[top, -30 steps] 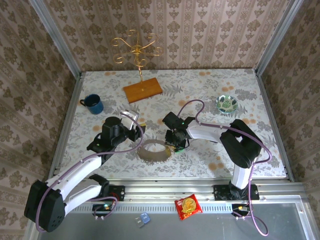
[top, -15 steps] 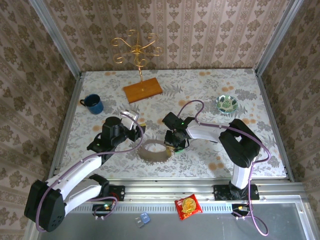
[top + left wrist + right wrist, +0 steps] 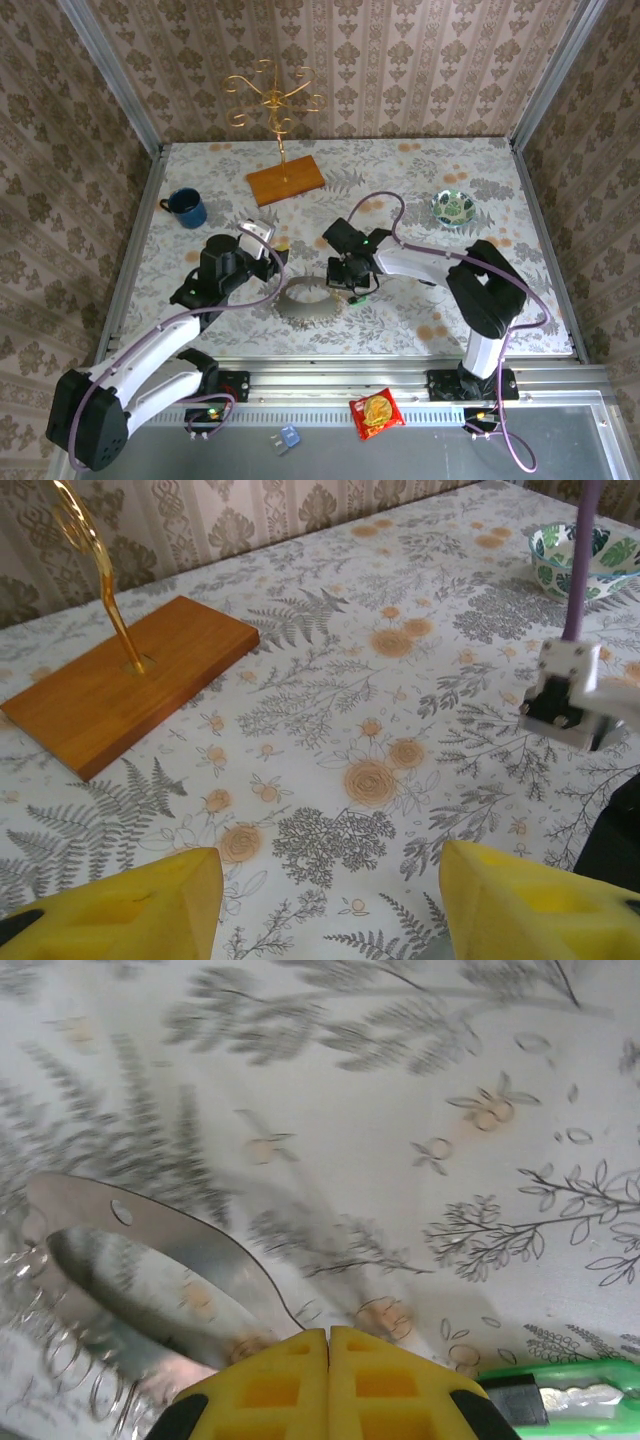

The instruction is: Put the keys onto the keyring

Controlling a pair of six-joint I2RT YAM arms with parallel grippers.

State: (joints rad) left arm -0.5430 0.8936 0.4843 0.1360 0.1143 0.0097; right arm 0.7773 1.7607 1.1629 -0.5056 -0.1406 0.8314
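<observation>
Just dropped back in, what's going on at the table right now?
The right gripper is down at the table and shut, right at the end of the keyring. I cannot tell whether it has the metal band pinched. The green-headed key lies beside that gripper, not on the ring. The left gripper hovers open over the table, holding nothing.

No words or numbers can be read anywhere; the red snack packet (image 3: 377,412) carries print, but it's too small to make out.
</observation>
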